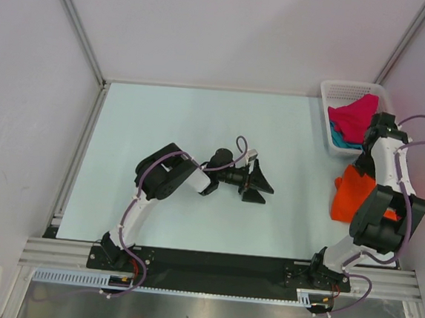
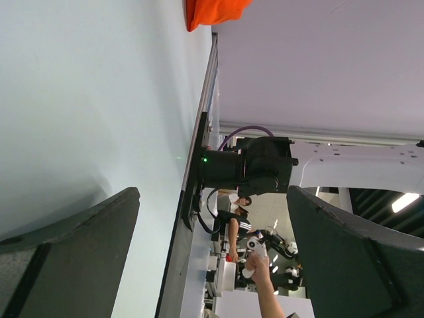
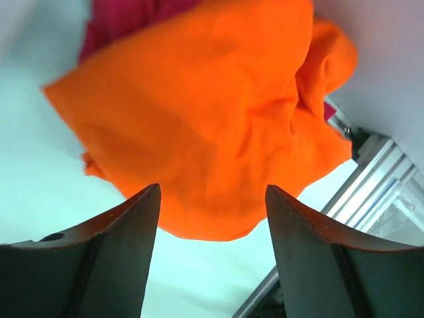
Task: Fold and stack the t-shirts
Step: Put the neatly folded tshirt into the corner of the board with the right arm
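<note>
Orange t-shirt point(image 1: 349, 197) lies crumpled at the surface's point(image 1: 200, 128) right edge, before the right fingers point(image 3: 106, 265), parted and empty. Magenta t-shirt point(image 1: 359, 114) and teal t-shirt point(image 1: 338, 141) fill the far-right basket point(image 1: 330, 88). Left fingers point(image 2: 73, 258) gape wide, empty.

Lighting: bright, even, diffuse; only faint soft shadows on the pale tabletop point(image 1: 200, 128). Right wrist view: orange t-shirt point(image 3: 218, 119) close and softly out of focus; jaws dark, edges sharp. Top view sharp.
</note>
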Tool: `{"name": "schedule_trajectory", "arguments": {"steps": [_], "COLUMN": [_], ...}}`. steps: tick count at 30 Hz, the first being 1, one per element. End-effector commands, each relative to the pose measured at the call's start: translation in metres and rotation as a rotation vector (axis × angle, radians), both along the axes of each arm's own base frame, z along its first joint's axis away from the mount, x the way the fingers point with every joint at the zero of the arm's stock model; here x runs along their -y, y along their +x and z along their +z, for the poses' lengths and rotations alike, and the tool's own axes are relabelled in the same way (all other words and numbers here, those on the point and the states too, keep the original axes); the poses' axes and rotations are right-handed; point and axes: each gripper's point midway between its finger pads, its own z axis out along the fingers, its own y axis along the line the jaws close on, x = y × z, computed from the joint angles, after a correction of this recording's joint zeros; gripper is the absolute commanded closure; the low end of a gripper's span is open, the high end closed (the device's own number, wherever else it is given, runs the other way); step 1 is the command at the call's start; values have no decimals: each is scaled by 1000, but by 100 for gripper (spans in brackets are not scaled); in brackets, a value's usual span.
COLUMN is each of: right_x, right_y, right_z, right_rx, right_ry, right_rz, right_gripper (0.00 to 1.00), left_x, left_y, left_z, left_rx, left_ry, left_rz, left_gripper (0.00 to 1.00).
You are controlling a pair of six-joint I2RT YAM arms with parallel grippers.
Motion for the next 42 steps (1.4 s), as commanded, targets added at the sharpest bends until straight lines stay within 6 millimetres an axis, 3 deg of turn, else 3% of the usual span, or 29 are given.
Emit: {"name": "schedule_trajectory", "arguments": {"steps": [1, 8, 15, 23, 29, 32, 36, 40, 42], "right_x": [2, 18, 48, 70, 90, 85, 76, 49, 36], "right_y": [-11, -35, -65, -66, -78, -61, -27, 10, 20], "right_z": [-33, -71, -67, -78, -82, -69, -30, 16, 34], "right_rx": [-60, -63, -99, -177, -231, -180, -89, 26, 69], "right_ry": [39, 147, 20, -9, -16, -19, -60, -94, -101], "right_rz": [-51, -186, -314, -369, -407, -371, -298, -196, -158], "right_gripper": [31, 33, 34, 34, 34, 35, 34, 34, 33], "left_x": [-11, -18, -26, -30, -37, -38, -38, -39, -41], "left_y": [-7, -6, 0, 1, 3, 3, 3, 3, 2], "left_z": [-15, -18, -22, -19, -22, -25, -25, -23, -22], "left_rx": [-5, -7, -13, -17, -18, -23, -26, -23, -22], "left_ry": [30, 36, 30, 18, 22, 25, 21, 23, 24], "left_rz": [-7, -3, 15, 21, 29, 31, 35, 42, 47], "left_gripper": [1, 0, 0, 0, 1, 1, 1, 1, 1]}}
